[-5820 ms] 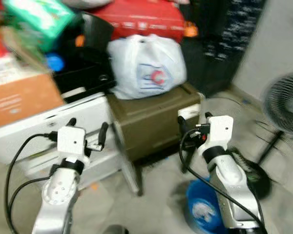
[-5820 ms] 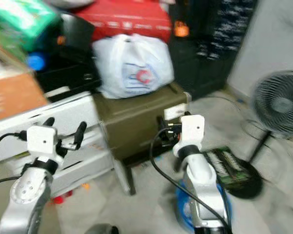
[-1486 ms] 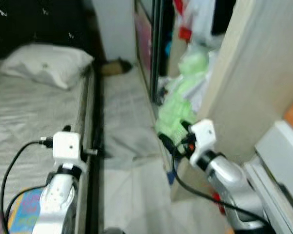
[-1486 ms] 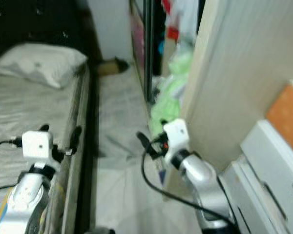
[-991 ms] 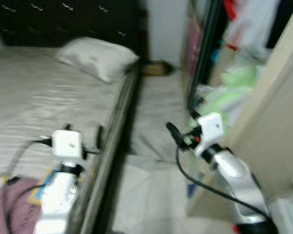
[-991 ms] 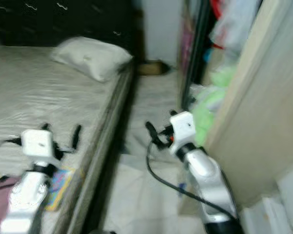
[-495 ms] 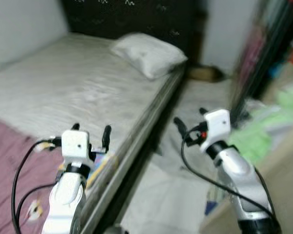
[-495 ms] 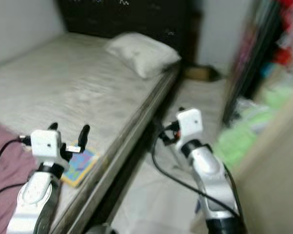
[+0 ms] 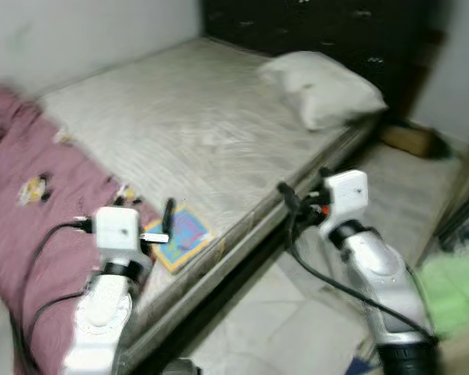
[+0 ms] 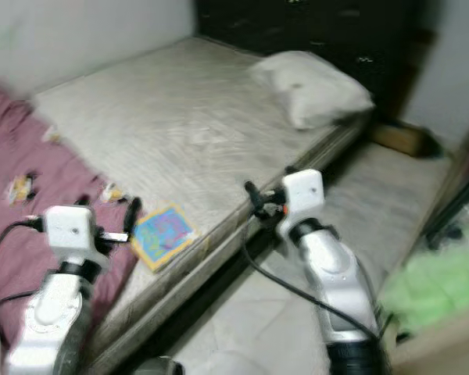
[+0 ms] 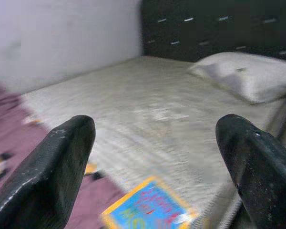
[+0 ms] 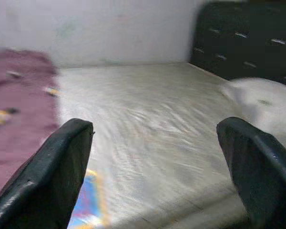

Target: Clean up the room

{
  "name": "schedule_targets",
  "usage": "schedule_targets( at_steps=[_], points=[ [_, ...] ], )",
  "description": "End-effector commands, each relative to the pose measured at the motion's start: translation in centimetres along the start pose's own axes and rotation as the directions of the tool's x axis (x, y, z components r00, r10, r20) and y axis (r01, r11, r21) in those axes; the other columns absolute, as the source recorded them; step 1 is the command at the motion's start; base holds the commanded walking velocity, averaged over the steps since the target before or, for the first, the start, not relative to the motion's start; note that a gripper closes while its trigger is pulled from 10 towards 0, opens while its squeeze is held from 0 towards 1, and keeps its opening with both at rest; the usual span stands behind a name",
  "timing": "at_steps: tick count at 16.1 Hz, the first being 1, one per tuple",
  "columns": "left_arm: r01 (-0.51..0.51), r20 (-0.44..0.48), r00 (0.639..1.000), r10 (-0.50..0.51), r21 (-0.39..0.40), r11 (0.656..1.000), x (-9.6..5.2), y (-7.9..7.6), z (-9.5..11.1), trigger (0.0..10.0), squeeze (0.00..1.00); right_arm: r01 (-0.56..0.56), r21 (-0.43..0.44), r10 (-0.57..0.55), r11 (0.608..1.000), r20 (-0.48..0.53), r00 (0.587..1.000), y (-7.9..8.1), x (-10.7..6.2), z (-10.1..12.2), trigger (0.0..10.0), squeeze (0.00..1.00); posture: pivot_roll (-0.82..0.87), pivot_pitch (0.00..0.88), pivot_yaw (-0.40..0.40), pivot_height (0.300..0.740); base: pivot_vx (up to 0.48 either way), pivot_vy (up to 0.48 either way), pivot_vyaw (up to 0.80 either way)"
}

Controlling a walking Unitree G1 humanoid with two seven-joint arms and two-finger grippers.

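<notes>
One colourful book (image 9: 180, 234) lies just beyond left tool (image 9: 147, 221).

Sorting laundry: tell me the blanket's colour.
Mauve-pink blanket with small yellow prints; left eye view shows it best.

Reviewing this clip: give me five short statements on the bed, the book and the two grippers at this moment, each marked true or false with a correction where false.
1. A colourful book lies near the mattress edge. True.
2. The pillow lies on the floor. False: it rests on the mattress, by the dark headboard.
3. The left gripper is open. True.
4. The right gripper clamps the book. False: it is open and empty.
5. The pink blanket covers the pillow. False: they lie at opposite ends.
</notes>
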State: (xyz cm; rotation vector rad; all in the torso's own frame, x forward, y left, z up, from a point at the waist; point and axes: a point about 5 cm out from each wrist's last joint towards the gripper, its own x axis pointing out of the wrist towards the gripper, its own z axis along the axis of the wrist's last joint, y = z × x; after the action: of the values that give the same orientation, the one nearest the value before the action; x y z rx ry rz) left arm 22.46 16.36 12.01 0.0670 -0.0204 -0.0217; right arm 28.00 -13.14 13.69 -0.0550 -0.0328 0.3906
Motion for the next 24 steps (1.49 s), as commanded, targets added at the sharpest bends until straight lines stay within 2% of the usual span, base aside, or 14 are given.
schedule_targets(
  at_steps=[1,8,12,21,24],
  points=[
    [0.013,0.016,1.000,-0.013,0.004,1.000,0.2,-0.1,0.4,10.0,0.00,0.015,-0.018,-0.015,1.000,-0.003,1.000,-0.4,-0.1,-0.1,10.0,0.00,-0.04,0.000,-0.009,0.740,0.000,0.000,0.80],
    [0.016,0.023,1.000,-0.015,-0.031,0.999,0.0,-0.4,0.4,10.0,0.00,0.063,-0.017,-0.063,0.998,0.005,0.998,-1.2,0.2,0.0,10.0,0.00,-0.04,0.000,-0.004,0.740,0.000,0.000,0.80],
    [-0.048,0.035,0.998,0.049,-0.029,0.998,0.3,0.1,0.6,10.0,0.00,0.065,-0.016,-0.065,0.998,0.014,0.998,-1.0,0.3,0.0,10.0,0.00,-0.04,0.000,-0.007,0.740,0.000,0.000,0.80],
    [0.014,0.032,0.999,-0.012,-0.061,0.998,0.5,-0.3,0.7,10.0,0.00,0.083,-0.011,-0.083,0.996,0.028,0.996,-0.9,0.4,0.1,10.0,0.00,-0.05,0.000,-0.003,0.740,0.000,0.000,0.80],
    [0.036,0.036,0.999,-0.033,-0.073,0.997,0.3,-0.4,0.7,10.0,0.00,0.185,-0.006,-0.185,0.983,0.011,0.983,-2.0,0.2,-0.2,10.0,0.00,-0.05,0.000,-0.003,0.740,0.000,0.000,0.42]
  ],
)
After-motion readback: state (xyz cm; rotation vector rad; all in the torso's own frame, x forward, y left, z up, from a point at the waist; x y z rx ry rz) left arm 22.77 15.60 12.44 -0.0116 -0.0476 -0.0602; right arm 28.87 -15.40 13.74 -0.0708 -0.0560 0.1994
